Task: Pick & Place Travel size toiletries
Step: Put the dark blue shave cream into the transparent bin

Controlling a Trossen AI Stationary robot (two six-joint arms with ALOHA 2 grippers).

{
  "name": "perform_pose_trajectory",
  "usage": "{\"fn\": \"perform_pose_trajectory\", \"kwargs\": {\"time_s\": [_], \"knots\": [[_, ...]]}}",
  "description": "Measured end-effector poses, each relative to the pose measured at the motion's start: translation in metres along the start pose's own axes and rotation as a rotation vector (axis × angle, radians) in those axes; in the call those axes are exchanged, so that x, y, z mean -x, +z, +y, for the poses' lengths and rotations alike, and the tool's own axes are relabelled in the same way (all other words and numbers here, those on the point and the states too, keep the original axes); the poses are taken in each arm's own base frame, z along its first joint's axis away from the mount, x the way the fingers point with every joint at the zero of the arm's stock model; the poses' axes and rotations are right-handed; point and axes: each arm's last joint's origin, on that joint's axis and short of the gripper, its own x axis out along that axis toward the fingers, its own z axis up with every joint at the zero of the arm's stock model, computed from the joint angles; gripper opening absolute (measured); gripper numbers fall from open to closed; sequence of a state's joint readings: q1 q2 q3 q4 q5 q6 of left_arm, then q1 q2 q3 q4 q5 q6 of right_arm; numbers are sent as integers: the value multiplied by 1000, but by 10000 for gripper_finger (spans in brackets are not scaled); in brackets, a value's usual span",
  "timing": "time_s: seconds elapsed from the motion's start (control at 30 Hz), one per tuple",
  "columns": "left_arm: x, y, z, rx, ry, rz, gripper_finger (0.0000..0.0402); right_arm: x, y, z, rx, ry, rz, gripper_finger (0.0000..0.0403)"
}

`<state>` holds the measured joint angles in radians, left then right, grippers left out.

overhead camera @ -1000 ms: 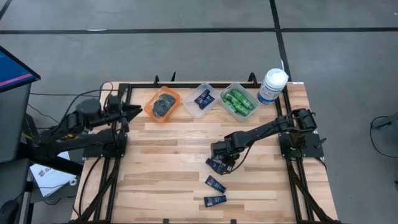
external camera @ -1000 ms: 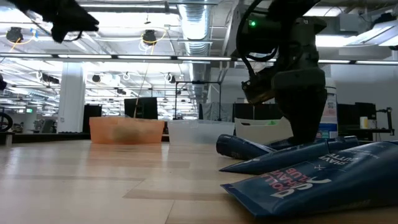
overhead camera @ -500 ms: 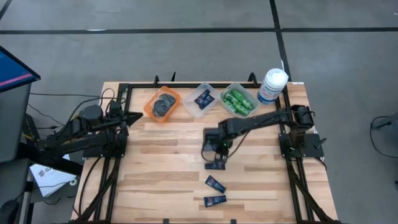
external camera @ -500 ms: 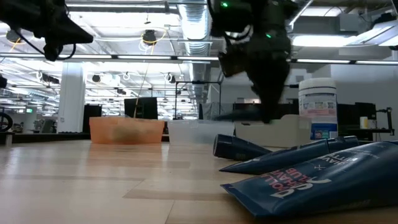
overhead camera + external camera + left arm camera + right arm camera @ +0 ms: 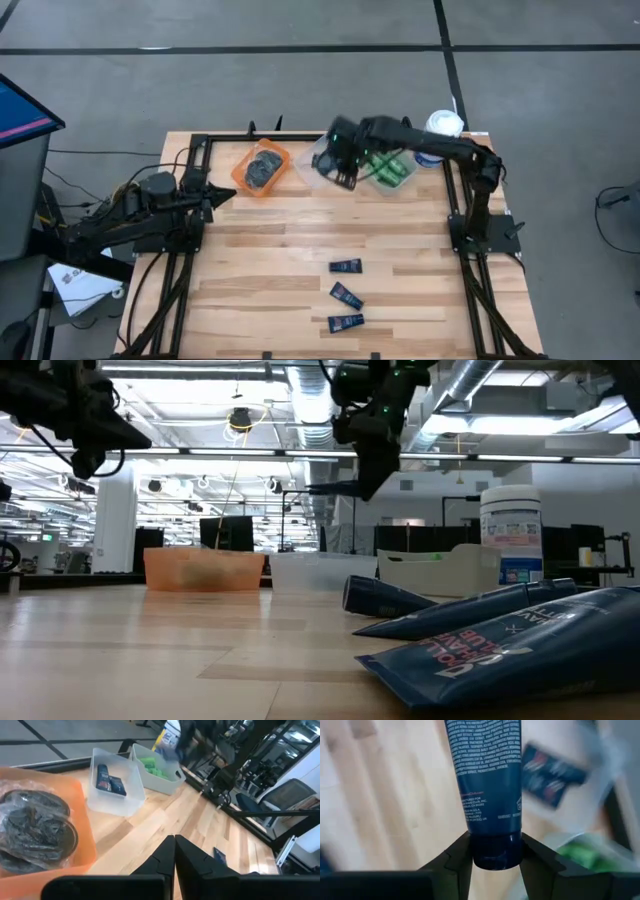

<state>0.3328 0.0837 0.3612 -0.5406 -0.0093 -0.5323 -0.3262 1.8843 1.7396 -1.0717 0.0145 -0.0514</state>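
1. The high camera is looking straight down on the whole table (image 5: 280,260), taking in all four edges and both arms.
2. The low camera is sitting at surface height, facing level across the table toward the bins along the far edge.
3. The left wrist camera is looking closely over the orange bin (image 5: 75,815) and clear bin (image 5: 117,795), shared with the high view.
4. The right wrist camera is pointing down, very near the navy tube (image 5: 487,780).
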Motion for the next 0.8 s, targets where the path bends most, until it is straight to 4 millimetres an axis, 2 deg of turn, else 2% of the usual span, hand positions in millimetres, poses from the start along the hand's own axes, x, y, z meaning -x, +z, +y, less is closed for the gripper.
{"fn": "perform_pose_trajectory", "kwargs": {"time_s": [0.17,0.3,0.6,0.8], "knots": [[-8,-8,4,23,4,6,3,10,6,-36,95,-100,-39,121],[-13,-13,8,57,4,6,3,-3,10,-52,185,-184,20,142],[-22,-22,13,131,3,10,4,-46,30,-58,481,-224,141,117],[-22,-21,12,138,-5,-7,4,-60,48,-64,542,-242,135,146]]}}
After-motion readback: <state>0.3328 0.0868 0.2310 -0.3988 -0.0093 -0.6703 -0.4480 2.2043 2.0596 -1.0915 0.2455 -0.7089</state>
